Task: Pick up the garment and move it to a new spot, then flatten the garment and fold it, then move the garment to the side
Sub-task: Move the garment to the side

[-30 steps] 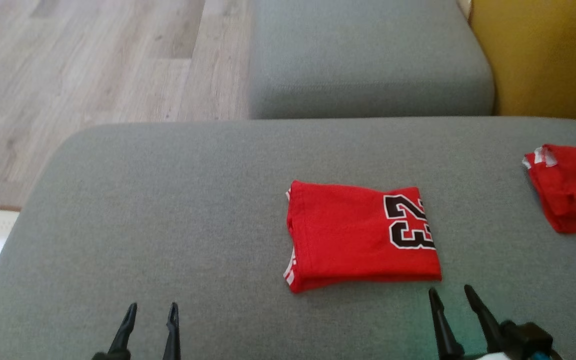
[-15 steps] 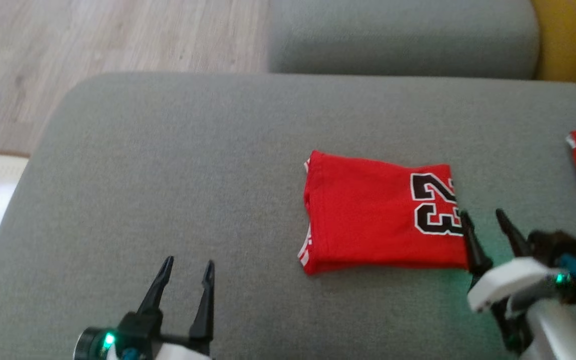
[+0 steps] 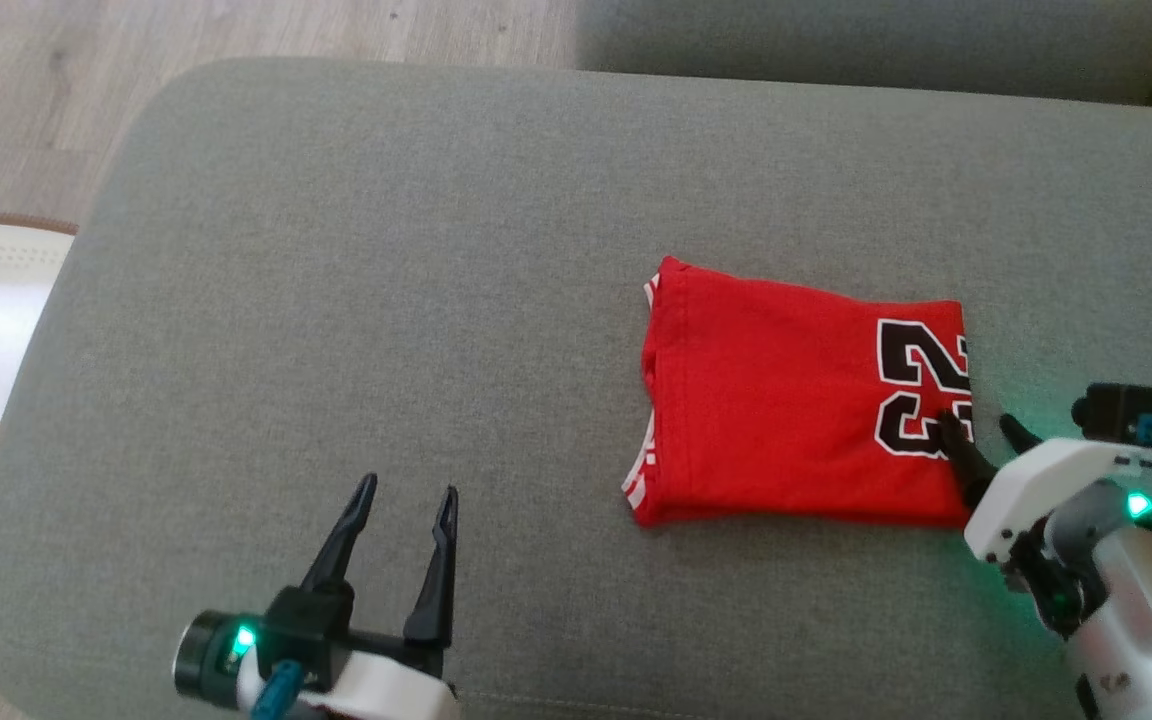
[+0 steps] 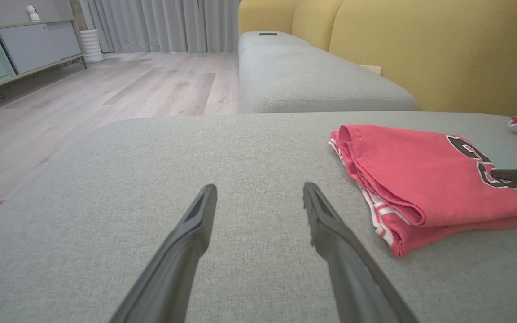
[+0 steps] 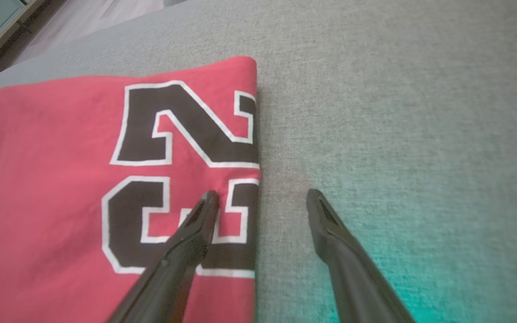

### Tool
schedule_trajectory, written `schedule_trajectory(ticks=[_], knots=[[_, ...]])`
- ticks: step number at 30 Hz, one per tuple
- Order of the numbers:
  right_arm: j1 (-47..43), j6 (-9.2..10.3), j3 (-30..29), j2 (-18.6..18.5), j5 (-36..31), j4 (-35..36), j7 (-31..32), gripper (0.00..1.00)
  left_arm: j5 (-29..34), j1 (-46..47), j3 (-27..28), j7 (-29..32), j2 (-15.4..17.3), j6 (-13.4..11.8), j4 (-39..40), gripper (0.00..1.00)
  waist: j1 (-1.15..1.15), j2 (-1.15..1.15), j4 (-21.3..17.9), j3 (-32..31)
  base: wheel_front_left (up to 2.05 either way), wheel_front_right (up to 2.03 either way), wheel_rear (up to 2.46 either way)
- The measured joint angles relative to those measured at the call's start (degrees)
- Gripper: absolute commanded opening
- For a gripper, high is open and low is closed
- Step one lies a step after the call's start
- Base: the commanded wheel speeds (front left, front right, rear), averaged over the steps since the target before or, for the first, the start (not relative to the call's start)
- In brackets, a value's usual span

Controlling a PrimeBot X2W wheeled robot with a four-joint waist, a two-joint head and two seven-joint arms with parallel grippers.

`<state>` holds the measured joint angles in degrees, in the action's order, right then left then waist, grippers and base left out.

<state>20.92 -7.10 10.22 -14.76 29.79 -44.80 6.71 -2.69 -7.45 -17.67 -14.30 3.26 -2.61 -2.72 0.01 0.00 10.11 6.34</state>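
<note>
**Folded red jersey waits with a pincer astride its edge**

The red garment (image 3: 796, 400) lies folded in a neat rectangle on the grey sofa cushion (image 3: 386, 250), toward three o'clock of the cushion's middle. The right pincer (image 3: 978, 425) is spread wide and holds nothing. It straddles the garment's three o'clock edge, with one finger over the black number and the other over bare cushion. The left pincer (image 3: 408, 488), equally wide and empty, hovers at the garment's eight o'clock, well apart. I'd judge the cloth light, soft and limp, stacked in layers that will slip and unfold if only the top one is caught. Best to pinch the whole stack at that folded edge.
</note>
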Motion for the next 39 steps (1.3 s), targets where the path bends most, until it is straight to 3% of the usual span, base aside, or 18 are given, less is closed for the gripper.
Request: schedule_trajectory(ticks=[3,4,5,8,17,24,31,39], knots=[[1.3,0.0,1.08,-0.3,1.41,-0.49,1.04,0.98,-0.01,1.1,-0.09,0.0,0.0,-0.48,-0.19,1.0,0.0,0.0,-0.06,0.63,0.0,0.0,0.0],[1.85,0.0,1.75,-0.41,1.75,-0.54,1.52,0.74,-0.01,1.38,-0.1,0.0,0.0,-0.49,-0.24,1.0,0.0,0.0,-0.09,0.88,0.0,0.0,0.0],[2.42,0.0,2.27,-0.47,2.38,-0.62,2.18,0.62,-0.02,1.68,-0.16,0.0,0.0,-0.49,-0.41,1.0,0.0,0.0,-0.14,1.15,0.0,0.0,0.0],[3.83,0.0,4.33,-0.56,4.53,-0.45,4.21,0.0,-0.14,2.27,-0.2,0.0,-0.01,-0.51,-0.46,1.0,0.0,0.0,-0.39,1.94,0.0,0.0,0.0],[8.09,-0.18,8.45,-3.37,5.32,0.86,6.02,0.0,-0.59,4.22,-0.23,0.0,-0.07,-0.73,-0.41,1.0,0.0,0.0,-3.86,4.36,0.0,0.0,0.0],[16.38,-0.18,8.45,-11.56,1.58,2.53,8.03,0.0,-1.2,8.34,-1.85,0.0,-0.15,-0.93,0.45,1.0,0.0,0.0,-8.63,7.47,0.0,0.0,0.0],[24.76,-0.18,5.69,-18.7,-1.92,6.33,11.12,0.0,-1.16,14.51,-3.48,-0.01,-0.23,-0.82,0.59,1.0,0.0,0.0,-12.66,13.25,0.0,0.0,0.0],[27.08,-0.18,-1.44,-24.44,-5.98,9.66,13.68,0.0,-1.13,18.4,-3.77,-0.18,-0.24,-0.34,0.56,1.0,0.0,0.0,-14.99,17.97,0.0,0.0,0.0]])
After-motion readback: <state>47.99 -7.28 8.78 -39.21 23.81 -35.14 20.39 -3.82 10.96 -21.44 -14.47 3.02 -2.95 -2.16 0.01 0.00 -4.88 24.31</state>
